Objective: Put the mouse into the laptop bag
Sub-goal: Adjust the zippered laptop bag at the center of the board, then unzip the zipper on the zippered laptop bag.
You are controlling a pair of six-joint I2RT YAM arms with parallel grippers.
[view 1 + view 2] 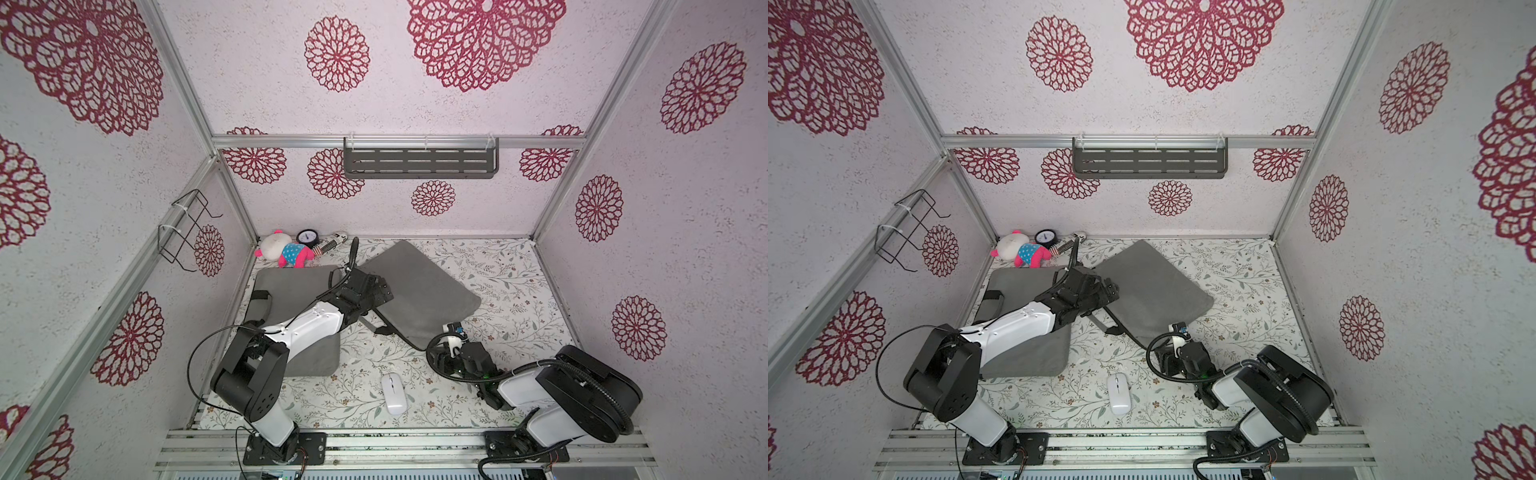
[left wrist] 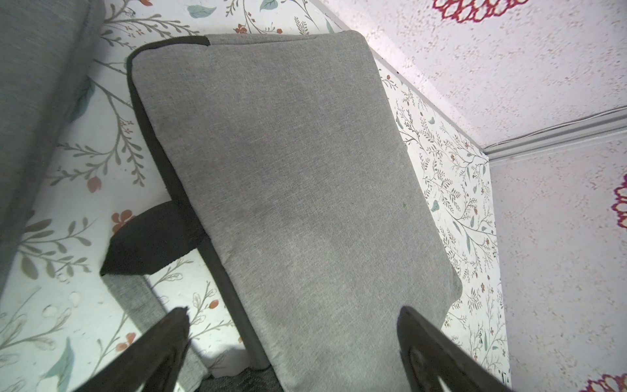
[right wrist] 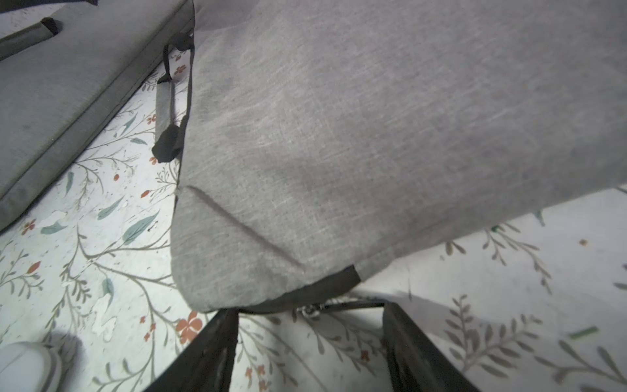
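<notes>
Now my left gripper (image 2: 294,310) and right gripper (image 3: 310,309) gape empty; the mouse (image 1: 393,394) at six o'clock seems light, slippery: pinch its sides.

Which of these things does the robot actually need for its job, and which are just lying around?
For the job: white mouse, angled grey laptop bag.

Just lying about: plush toy, small round dial, second grey bag beside it, grey wall shelf, wire rack.
</notes>
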